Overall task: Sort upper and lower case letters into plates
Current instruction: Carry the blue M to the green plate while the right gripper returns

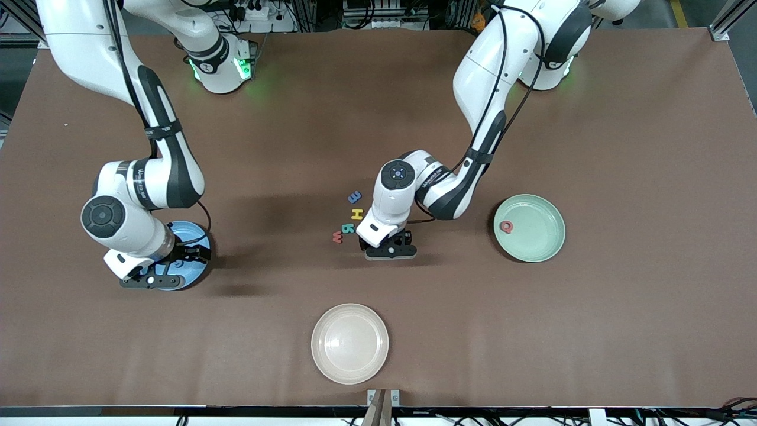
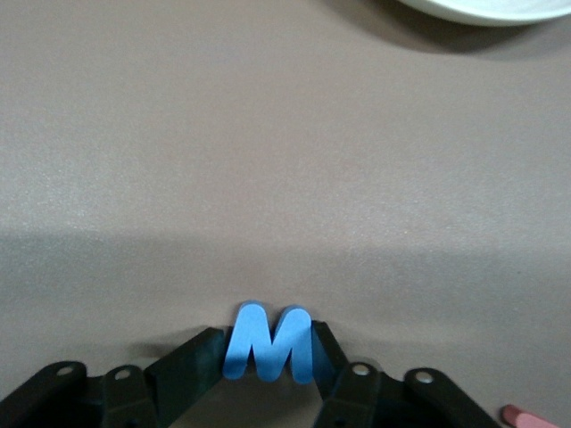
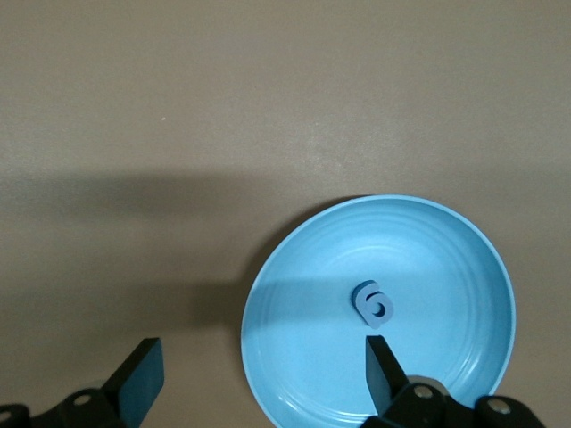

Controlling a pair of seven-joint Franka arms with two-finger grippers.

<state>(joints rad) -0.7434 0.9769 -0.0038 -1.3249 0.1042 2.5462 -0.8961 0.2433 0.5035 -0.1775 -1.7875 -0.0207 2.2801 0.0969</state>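
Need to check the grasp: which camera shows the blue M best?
Left wrist view: the blue M sits clamped between the left gripper fingers. In the front view that arm hides it; the right wrist view misses it.

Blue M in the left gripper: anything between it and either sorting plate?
Nothing visible. The left gripper pinches the M; bare table runs to the green plate, and toward the blue plate under the open right gripper.
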